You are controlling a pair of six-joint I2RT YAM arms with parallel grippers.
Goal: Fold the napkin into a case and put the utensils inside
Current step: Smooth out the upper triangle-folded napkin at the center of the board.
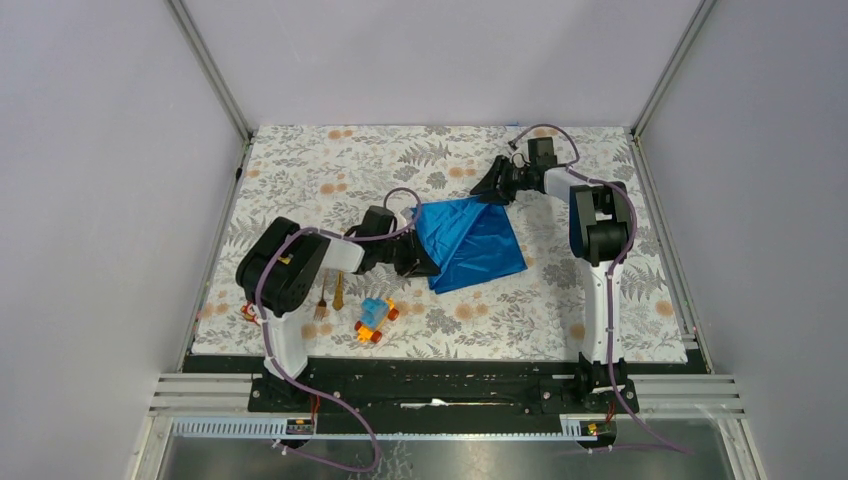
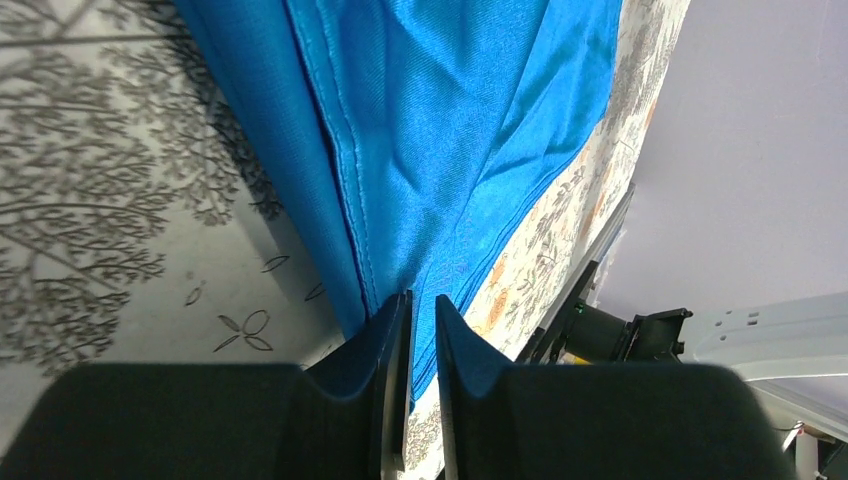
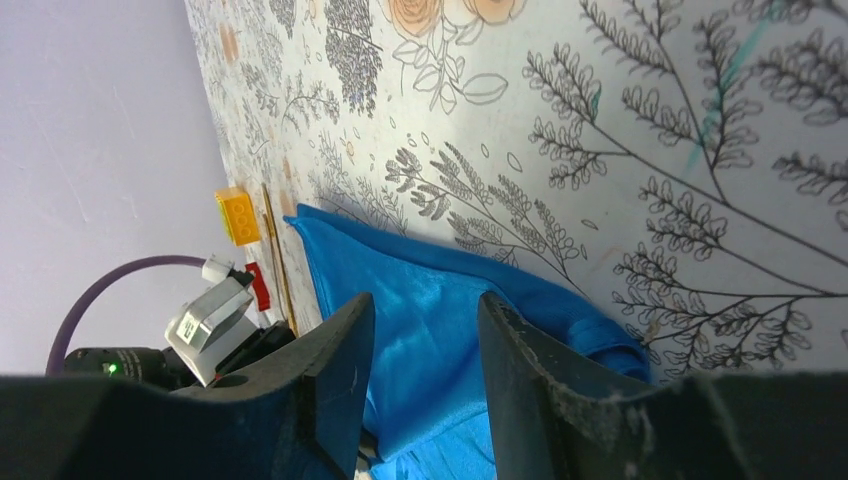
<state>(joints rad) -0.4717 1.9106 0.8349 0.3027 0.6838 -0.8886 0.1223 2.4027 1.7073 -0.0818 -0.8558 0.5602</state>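
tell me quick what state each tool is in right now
left tool: slightly open and opening, at a fold of the napkin
right tool: open at the napkin's edge, holding nothing

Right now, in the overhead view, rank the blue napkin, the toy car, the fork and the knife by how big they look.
1. napkin, by far the largest.
2. toy car.
3. fork and knife: both slim and alike, so not ranked.

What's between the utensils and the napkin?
Nothing on the table: the toy car sits just near-side of the line from utensils to napkin. The left arm reaches across above it, left gripper opening at the napkin's left edge.
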